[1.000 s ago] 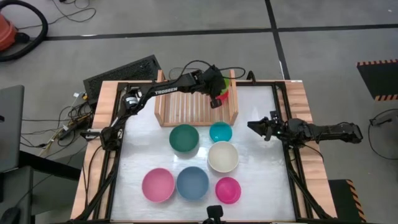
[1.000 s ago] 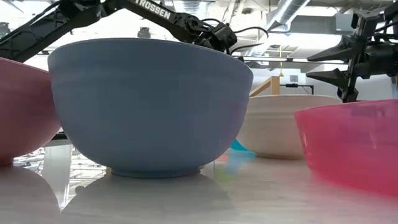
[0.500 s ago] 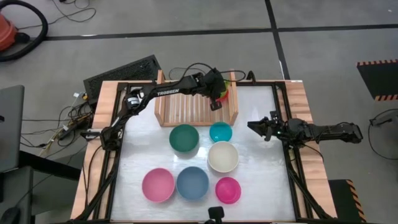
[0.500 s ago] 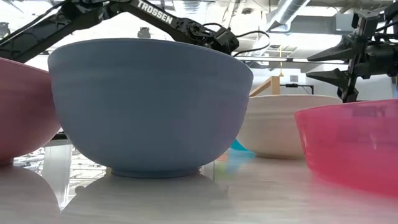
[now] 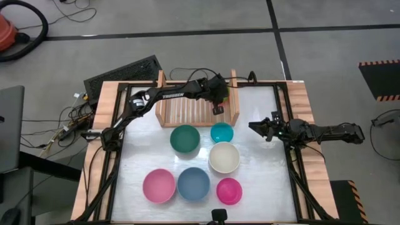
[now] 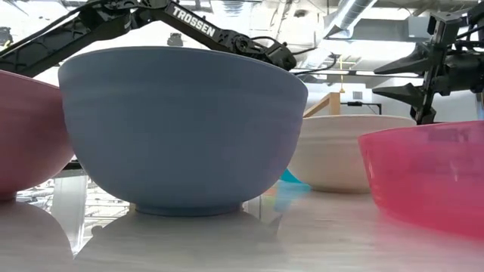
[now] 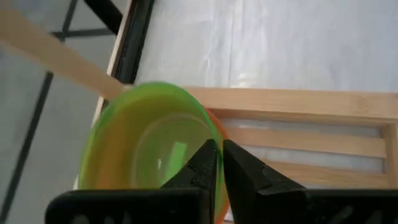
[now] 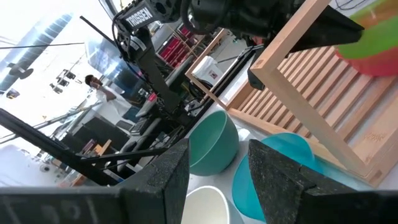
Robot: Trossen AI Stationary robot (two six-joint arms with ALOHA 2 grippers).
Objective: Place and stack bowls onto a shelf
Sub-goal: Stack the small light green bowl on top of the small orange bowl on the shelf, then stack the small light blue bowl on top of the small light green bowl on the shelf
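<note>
My left wrist view shows what the overhead hides: the left end effector (image 7: pixel 219 163) has its fingers pinched together on the rim of the lime-green bowl (image 7: pixel 146 146), nested in a red-orange bowl (image 7: pixel 216 134) at the right end of the shelf (image 5: pixel 187 109). From above I see the shelf's slats left of that pair bare. The right end effector (image 5: pixel 254 127), fingers spread and holding nothing, hangs near the bench (image 5: pixel 262 181) right edge, beside the small teal bowl (image 5: pixel 221 132).

You can read one word only: "TROSSEN", in white capitals along the left arm (image 6: pixel 198 27). It also shows, small, on that arm from above and in the right wrist view. No other text is legible.
</note>
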